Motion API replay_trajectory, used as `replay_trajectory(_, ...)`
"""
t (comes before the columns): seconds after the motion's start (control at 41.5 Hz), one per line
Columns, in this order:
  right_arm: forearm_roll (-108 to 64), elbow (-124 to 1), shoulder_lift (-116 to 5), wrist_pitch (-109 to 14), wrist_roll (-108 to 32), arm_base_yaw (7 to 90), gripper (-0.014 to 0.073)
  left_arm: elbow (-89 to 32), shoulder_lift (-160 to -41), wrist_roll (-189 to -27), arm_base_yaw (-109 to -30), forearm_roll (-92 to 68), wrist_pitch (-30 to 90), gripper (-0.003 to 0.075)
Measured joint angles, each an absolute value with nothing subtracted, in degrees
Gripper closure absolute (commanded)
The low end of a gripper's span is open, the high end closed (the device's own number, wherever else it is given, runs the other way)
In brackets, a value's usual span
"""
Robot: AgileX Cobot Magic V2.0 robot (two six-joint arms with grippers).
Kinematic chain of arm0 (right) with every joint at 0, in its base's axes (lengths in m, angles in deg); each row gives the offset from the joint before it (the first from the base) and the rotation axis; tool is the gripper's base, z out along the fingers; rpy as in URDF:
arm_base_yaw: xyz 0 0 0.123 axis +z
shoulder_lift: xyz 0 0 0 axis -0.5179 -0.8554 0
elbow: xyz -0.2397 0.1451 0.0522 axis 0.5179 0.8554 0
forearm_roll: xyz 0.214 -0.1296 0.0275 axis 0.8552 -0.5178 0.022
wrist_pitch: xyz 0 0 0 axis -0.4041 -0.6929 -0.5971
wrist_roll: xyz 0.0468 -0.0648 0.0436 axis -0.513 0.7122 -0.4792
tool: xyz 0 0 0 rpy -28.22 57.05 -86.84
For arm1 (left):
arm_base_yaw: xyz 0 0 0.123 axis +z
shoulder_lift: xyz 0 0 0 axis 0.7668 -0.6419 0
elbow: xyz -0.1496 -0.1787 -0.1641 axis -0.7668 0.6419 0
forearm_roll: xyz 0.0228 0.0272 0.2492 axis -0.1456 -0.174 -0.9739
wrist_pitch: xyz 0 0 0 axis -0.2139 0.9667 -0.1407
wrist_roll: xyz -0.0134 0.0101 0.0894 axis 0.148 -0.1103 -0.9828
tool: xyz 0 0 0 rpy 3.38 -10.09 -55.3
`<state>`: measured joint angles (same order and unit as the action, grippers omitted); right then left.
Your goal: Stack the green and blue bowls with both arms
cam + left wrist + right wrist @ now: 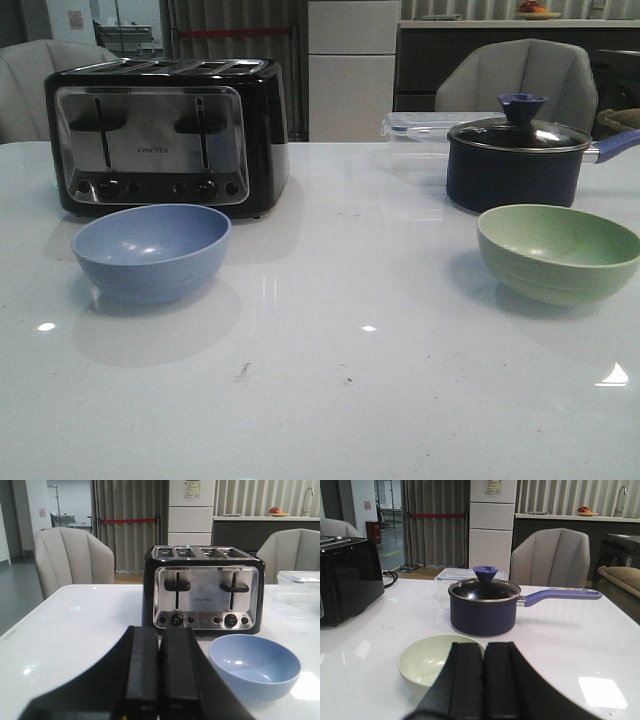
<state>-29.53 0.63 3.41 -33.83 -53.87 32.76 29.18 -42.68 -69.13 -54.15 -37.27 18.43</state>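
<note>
1. The pale green ribbed bowl (427,662) is partly covered on its near rim by the black fingers of the right gripper (483,680) in the right wrist view.
2. The clear plastic lidded container (420,135) stands behind the dark navy pot with glass lid (518,160), so only its left part shows (front view).
3. The pot's blue handle (618,146) is cut by the picture's right edge.
4. The brand word on the black and chrome toaster (165,135) is small but reads "FINETEK".
</note>
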Motion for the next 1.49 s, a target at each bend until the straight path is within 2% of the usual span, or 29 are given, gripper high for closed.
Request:
replay_trajectory(0.819, -29.6, 0.1, 3.4, -32.7, -53.9, 32.8, 0.0538, 28.3, -42.7, -69.1, -54.2, -37.7, 15.3, 0.0627)
replay_trajectory(1.083, -30.0, -14.8, 2.1, -39.2, -53.9, 32.8, 0.0538, 10.9, -44.3, -69.1, -54.2, -37.7, 25.5, 0.0627)
replay_trajectory(1.3, -30.2, -28.1, -9.2, -48.2, -53.9, 32.8, 0.0538, -6.5, -56.3, -69.1, -54.2, -37.7, 39.3, 0.0627)
replay_trajectory(1.493, -30.4, -33.8, -20.2, -58.8, -53.9, 32.8, 0.0538, -11.9, -66.7, -69.1, -54.2, -37.7, 48.9, 0.0627)
